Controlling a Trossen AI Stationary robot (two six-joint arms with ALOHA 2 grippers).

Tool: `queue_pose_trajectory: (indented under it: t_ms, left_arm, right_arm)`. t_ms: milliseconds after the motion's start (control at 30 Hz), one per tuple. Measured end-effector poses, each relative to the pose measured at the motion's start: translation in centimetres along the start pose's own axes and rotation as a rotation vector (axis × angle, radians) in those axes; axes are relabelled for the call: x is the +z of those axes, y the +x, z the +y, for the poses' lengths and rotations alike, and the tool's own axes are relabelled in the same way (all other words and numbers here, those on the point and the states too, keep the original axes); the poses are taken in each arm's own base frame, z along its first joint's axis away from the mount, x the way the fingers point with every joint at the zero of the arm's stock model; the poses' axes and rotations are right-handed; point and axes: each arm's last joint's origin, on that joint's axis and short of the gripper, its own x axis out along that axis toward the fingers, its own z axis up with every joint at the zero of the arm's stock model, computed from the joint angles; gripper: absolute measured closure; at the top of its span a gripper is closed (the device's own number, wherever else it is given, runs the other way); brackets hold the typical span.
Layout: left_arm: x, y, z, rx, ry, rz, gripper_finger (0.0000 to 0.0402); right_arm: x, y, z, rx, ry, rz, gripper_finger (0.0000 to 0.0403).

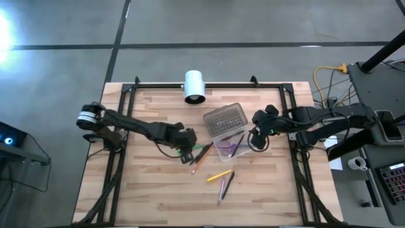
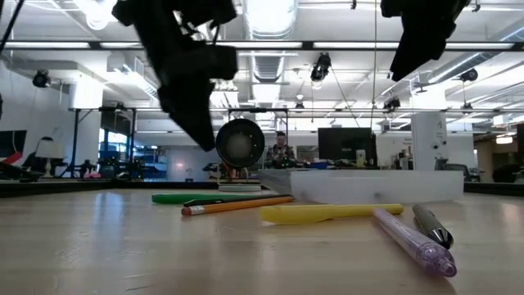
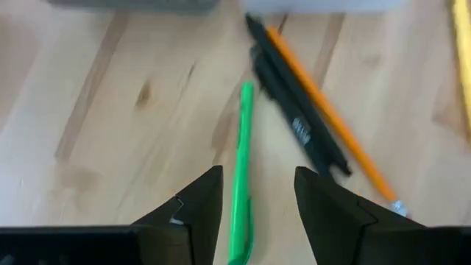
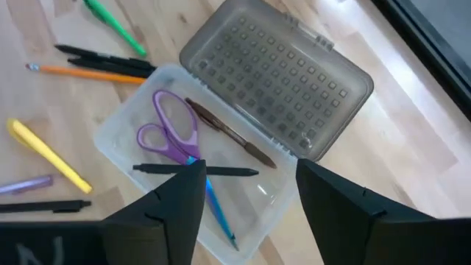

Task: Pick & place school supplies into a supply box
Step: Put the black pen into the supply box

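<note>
Hovering low over the worktop, the left hand has its fingers apart and empty, straddling the green pen. Just beside that pen lie two black pens and an orange pencil, their far ends near the box.

The box sits near the worktop's middle, its textured lid folded open flat. Inside it are four things: purple scissors, a brown pencil, a black pen and a blue pen.

The right hand hangs above the box, fingers spread, holding nothing.

Nearer the front edge lie three more: a yellow marker, a purple pen and a dark pen. Bare wood stretches around them. A white cylinder rests at the back edge.
</note>
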Motion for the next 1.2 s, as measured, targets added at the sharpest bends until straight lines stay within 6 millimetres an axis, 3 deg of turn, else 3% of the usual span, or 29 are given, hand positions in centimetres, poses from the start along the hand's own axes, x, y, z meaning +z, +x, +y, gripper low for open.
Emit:
queue_pose_trajectory:
  t_ms: [400, 533, 633, 733, 1000, 1200]
  left_arm:
    - [-2.6, 1.5, 0.7, -0.012, 0.019, -0.019, 0.0247]
    - [-2.6, 1.5, 0.6, -0.014, 0.030, -0.017, 0.0247]
    - [-2.3, 1.2, 0.2, -0.029, 0.072, -0.044, 0.0247]
    - [-2.0, 1.1, 0.0, -0.035, 0.085, -0.059, 0.0247]
    - [-1.8, 1.0, 0.0, -0.038, 0.083, -0.066, 0.0247]
    - [-1.9, 1.0, 0.0, -0.038, 0.083, -0.065, 0.0247]
  right_arm:
    - [0.1, 1.7, 1.0, 0.003, -0.029, 0.078, 0.0182]
    - [-0.4, 1.2, 1.7, 0.128, -0.074, 0.127, 0.0181]
    - [-1.2, 0.7, 3.5, 0.290, -0.175, 0.169, 0.0183]
    - [-2.3, 1.0, 5.5, 0.364, -0.388, 0.207, 0.0184]
    - [-5.2, 4.3, 10.8, 0.463, -0.797, 0.307, 0.0184]
    - [-5.2, 6.9, 14.2, 0.539, -0.809, 0.293, 0.0184]
